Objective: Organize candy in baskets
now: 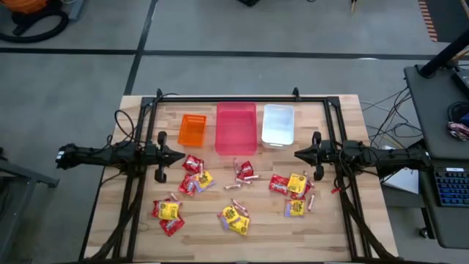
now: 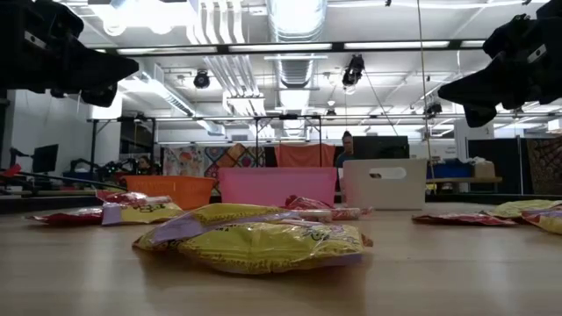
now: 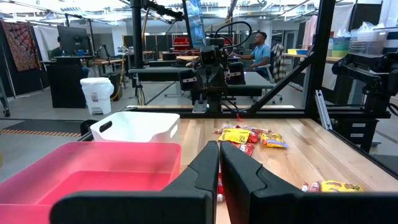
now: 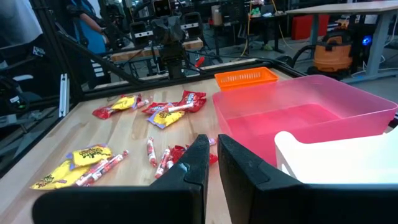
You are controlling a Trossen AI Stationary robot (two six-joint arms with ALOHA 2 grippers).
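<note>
Three baskets stand in a row near the table's far edge: orange (image 1: 193,130), pink (image 1: 236,128) and white (image 1: 278,125). The candy lies loose on the bare wood nearer than the baskets. There are red packets (image 1: 193,163), yellow packets (image 1: 236,216) and thin sticks (image 1: 233,186), with another cluster (image 1: 295,187) toward the right. My left gripper (image 1: 181,156) hovers shut above the table at its left, pointing right, by the orange basket. My right gripper (image 1: 297,154) hovers shut at the right, pointing left, near the white basket. In each wrist view the fingers sit close together over nothing: left (image 3: 219,163), right (image 4: 212,152).
A black metal frame (image 1: 242,97) runs around the table, with cables (image 1: 128,125) on the left side. A yellow packet (image 2: 255,241) lies close to the near edge. A person (image 3: 258,50) sits at a desk beyond the table. A desk with a keyboard (image 1: 451,187) stands to the right.
</note>
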